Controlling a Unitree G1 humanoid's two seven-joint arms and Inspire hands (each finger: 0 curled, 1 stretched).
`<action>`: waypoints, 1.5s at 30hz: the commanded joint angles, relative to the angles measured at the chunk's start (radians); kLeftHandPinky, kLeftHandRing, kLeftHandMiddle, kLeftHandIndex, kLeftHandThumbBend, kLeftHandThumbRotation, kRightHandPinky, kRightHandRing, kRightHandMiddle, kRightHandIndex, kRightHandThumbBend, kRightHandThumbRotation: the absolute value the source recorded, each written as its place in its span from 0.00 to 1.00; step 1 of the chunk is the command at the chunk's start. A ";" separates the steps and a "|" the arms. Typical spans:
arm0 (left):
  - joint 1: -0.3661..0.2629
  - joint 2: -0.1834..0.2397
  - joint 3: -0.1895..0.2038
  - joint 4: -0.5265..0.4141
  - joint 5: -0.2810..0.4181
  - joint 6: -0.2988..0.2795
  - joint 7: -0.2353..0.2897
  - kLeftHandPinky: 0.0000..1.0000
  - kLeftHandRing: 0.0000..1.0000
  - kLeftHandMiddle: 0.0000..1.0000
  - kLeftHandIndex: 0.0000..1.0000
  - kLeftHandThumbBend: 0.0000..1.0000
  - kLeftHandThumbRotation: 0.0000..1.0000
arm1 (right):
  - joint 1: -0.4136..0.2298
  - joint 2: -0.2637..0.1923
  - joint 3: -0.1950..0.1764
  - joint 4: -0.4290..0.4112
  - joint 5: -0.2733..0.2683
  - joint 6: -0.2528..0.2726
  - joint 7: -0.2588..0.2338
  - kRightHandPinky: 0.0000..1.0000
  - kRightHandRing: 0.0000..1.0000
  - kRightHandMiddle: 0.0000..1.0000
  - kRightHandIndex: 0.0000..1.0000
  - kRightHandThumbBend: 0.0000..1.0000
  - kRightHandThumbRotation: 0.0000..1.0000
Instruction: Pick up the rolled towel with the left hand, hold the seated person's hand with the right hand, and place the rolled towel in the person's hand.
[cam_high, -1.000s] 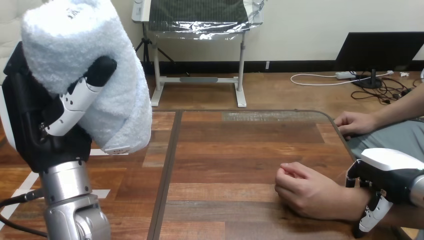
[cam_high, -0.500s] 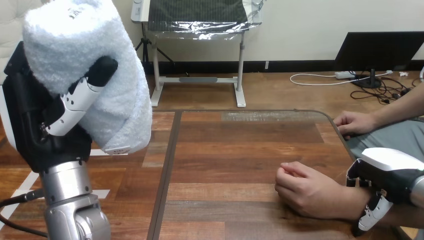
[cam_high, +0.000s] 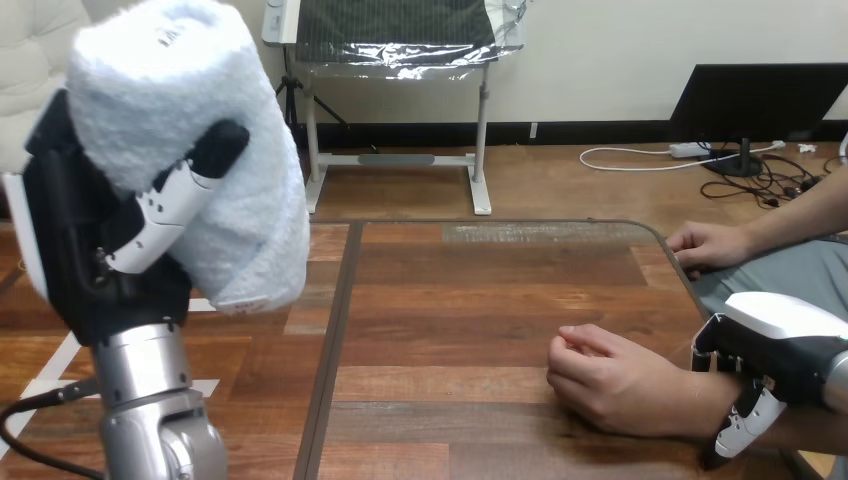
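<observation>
My left hand (cam_high: 90, 250) is raised high at the view's left, thumb and fingers curled round the white rolled towel (cam_high: 195, 130), which stands tilted above it. At the lower right my right hand (cam_high: 775, 350) sits over the wrist (cam_high: 715, 405) of the person's hand (cam_high: 610, 375), its fingers curled down round that wrist. The person's hand rests on the wooden table (cam_high: 450, 320), loosely curled with knuckles up. The person's other hand (cam_high: 710, 245) lies at the table's far right edge.
The table's left edge (cam_high: 335, 340) runs just right of my left arm.
My left hand with the towel has shifted a little to the right. The person's hand and my right hand have stayed almost where they were.
</observation>
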 joint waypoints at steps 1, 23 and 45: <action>-0.082 -0.013 -0.001 0.053 0.017 -0.022 -0.012 0.22 0.28 0.35 0.39 0.56 0.00 | 0.008 0.008 -0.011 -0.032 0.038 0.013 0.010 0.20 0.28 0.38 0.45 0.89 0.01; -0.154 -0.022 -0.015 0.218 0.039 -0.065 -0.045 0.24 0.30 0.37 0.40 0.60 0.00 | 0.001 -0.006 -0.059 -0.129 0.082 0.053 0.024 0.17 0.25 0.35 0.46 0.88 0.03; -0.258 -0.041 -0.030 0.362 0.068 -0.083 -0.045 0.24 0.29 0.36 0.39 0.59 0.00 | -0.020 -0.022 -0.093 -0.176 0.124 0.061 0.026 0.28 0.34 0.42 0.48 0.88 0.06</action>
